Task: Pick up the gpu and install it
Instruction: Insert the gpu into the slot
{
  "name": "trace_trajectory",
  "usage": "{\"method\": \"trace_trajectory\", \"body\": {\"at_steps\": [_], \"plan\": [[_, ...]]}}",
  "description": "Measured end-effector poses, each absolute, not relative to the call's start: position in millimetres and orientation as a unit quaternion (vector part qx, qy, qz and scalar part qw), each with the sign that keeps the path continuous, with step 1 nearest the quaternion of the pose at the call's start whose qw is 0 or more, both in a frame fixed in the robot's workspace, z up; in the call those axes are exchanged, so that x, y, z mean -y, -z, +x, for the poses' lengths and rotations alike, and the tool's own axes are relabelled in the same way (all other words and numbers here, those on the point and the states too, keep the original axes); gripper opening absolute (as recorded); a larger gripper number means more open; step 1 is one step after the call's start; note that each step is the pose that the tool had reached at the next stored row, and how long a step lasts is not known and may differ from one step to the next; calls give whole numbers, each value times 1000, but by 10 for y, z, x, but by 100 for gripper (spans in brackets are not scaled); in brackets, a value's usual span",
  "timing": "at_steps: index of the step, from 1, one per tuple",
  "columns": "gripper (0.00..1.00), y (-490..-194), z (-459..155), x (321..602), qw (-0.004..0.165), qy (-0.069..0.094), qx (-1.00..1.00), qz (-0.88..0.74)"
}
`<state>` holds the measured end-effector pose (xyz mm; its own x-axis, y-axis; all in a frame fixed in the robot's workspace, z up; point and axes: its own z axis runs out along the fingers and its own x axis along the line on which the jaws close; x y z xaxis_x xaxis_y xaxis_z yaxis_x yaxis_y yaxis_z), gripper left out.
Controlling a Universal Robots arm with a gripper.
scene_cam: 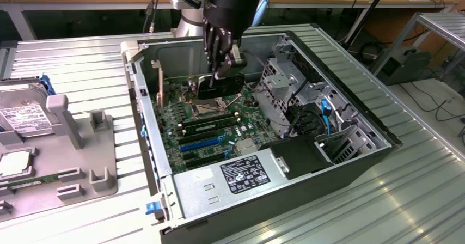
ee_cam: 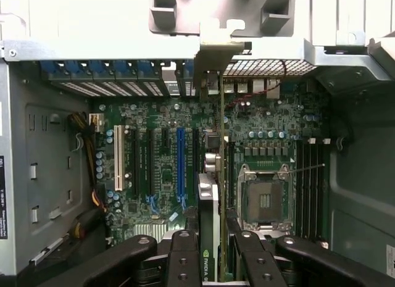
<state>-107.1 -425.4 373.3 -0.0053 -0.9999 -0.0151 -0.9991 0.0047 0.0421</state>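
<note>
matt black gpu, bare metal bracket, ribbed shiny metal table

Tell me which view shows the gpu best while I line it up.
The wrist view: the gpu runs edge-on from the jaws to its bracket at the case's rear, near the blue slot. The exterior view shows its black face hanging from the jaws over the motherboard.

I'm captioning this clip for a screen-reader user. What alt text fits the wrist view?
The gripper grips the gpu edge-on over an open computer's motherboard, its metal bracket toward the case's rear slots. A blue expansion slot and the CPU socket flank the card.
</note>
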Motion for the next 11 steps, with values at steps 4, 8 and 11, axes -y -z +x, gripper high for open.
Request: {"method": "trace_trajectory", "body": {"at_steps": [4, 8, 11], "plan": [[27, -3700, -1071, 4255, 10, 20, 709, 705], [27, -3670, -1071, 4254, 10, 20, 709, 705], [27, -3652, -1071, 4254, 10, 20, 709, 705]]}}
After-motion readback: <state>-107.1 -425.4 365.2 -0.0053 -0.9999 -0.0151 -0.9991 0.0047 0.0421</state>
